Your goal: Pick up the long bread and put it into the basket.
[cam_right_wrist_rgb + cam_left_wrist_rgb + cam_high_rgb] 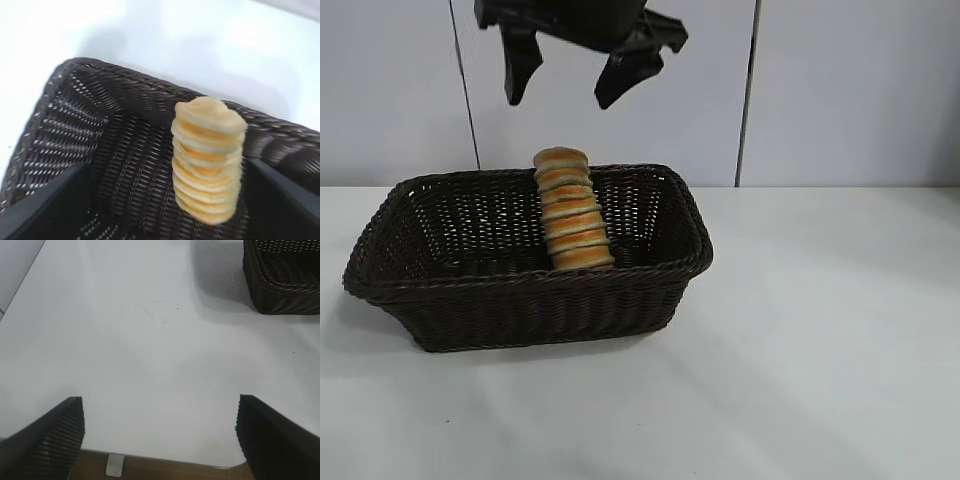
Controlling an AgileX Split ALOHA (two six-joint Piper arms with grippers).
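The long bread (573,215) stands nearly on end inside the basket (520,290), a golden loaf with orange-brown stripes. Its top pokes above the braided rim, and the basket's front wall hides its lower end. My right gripper (570,85) hangs open well above it, apart from it, with nothing between its fingers. In the right wrist view the long bread (210,160) rises from the floor of the basket (125,85), between the spread fingers of the right gripper (165,210). My left gripper (160,440) is open over bare table, away from the basket (282,285).
The white table (820,330) stretches to the right of and in front of the basket. Behind it is a pale panelled wall (840,90). The table's edge (165,459) lies right under the left gripper.
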